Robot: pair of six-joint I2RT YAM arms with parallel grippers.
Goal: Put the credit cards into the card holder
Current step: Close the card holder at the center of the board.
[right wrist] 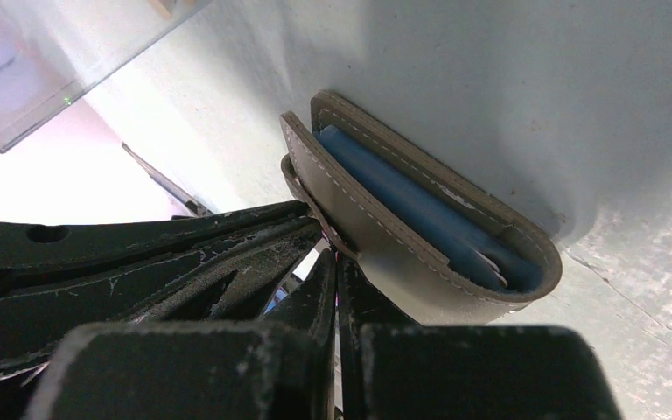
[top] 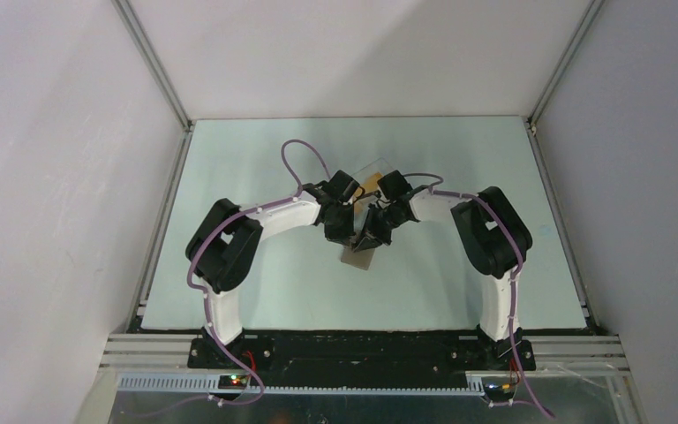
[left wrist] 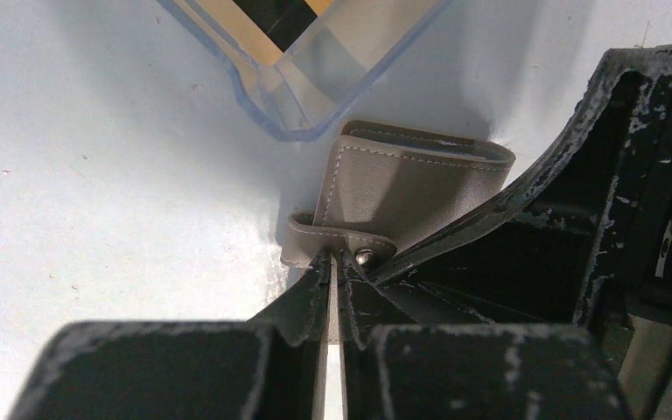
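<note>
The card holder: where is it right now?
In the top view the card holder sits mid-table, at the meeting tips of the left tool and right tool, just on the near side of the clear box.

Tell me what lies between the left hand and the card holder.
Nothing: in the left wrist view the left hand is shut on the card holder, pinching its snap tab.

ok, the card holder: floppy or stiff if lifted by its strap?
Probably floppy: the card holder bows into a curve in the right wrist view. The thin strap pinched by the left hand would likely flex, letting the body sag. Matte stitched surface looks grippy, so slipping seems unlikely.
</note>
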